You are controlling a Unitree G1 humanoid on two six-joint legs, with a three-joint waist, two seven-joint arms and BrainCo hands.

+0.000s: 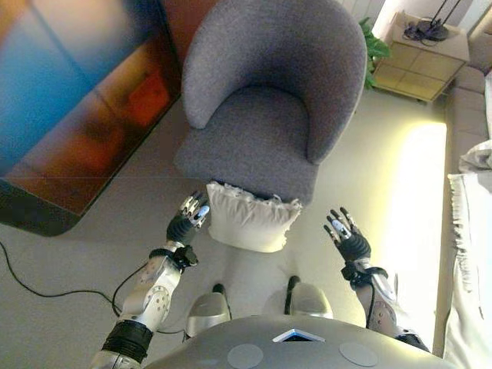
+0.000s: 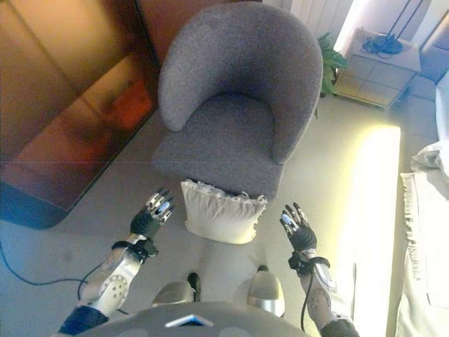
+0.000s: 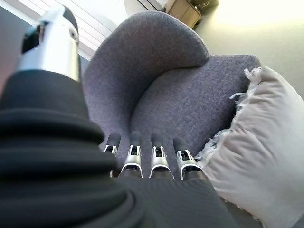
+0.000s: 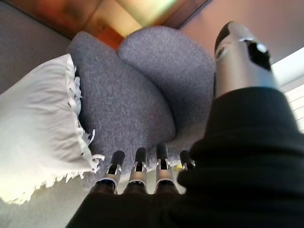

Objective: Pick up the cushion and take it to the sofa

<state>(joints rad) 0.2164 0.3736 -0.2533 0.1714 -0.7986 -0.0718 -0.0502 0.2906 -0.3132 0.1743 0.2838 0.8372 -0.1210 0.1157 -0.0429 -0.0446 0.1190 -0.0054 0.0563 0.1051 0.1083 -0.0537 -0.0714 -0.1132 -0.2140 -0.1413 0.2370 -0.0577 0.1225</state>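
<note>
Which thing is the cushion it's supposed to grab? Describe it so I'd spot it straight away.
Find the big grey armchair in the middle of the room. Leaning against its front edge, on the floor, is the cushion, between the robot's left hand and right hand. It's a cream-white, fringed thing.

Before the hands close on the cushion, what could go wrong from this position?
1. The white cushion leans against the front of the grey armchair; pressing forward may wedge it against the seat instead of lifting it.
2. The left hand is close beside the cushion, while the right hand is clearly apart from it. An uneven squeeze may tip or slide it sideways.
3. Its frilled edge is soft, so fingers that catch only the frill could lose it.
</note>
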